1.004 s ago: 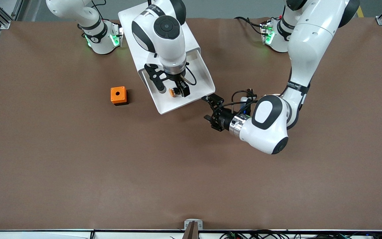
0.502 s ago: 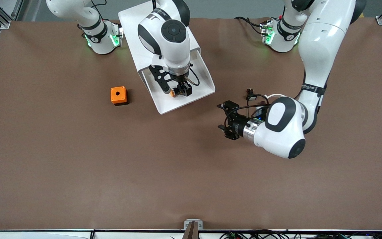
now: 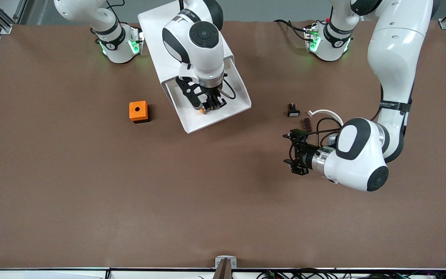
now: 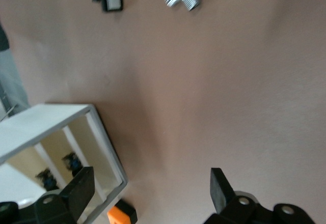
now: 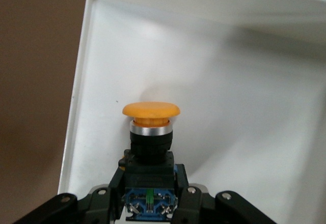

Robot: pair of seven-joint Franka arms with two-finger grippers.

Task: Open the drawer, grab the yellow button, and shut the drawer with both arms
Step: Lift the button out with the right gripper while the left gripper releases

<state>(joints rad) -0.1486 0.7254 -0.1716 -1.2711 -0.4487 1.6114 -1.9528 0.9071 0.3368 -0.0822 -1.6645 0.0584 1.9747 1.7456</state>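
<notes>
The button (image 5: 151, 132), with an orange cap on a black and blue body, is held inside the open white drawer (image 3: 234, 109). My right gripper (image 5: 148, 196) is shut on the button's body, and the cap points away from the wrist. In the front view the right gripper (image 3: 209, 104) is low in the drawer and the cap (image 3: 203, 111) shows beside its fingers. My left gripper (image 3: 289, 151) is open and empty over bare table, away from the drawer, toward the left arm's end. In the left wrist view the left gripper (image 4: 150, 193) has its jaws wide apart.
An orange cube with a round hole (image 3: 138, 111) sits beside the drawer toward the right arm's end. A small black piece with a white face (image 3: 293, 111), a metal fitting (image 3: 307, 123) and a white strap (image 3: 325, 113) lie near the left arm's wrist. The white cabinet (image 3: 157, 23) stands at the back.
My left gripper has drawn away from the drawer's corner, toward the left arm's end and nearer the camera. My right gripper's fingers have closed on the button in the drawer.
</notes>
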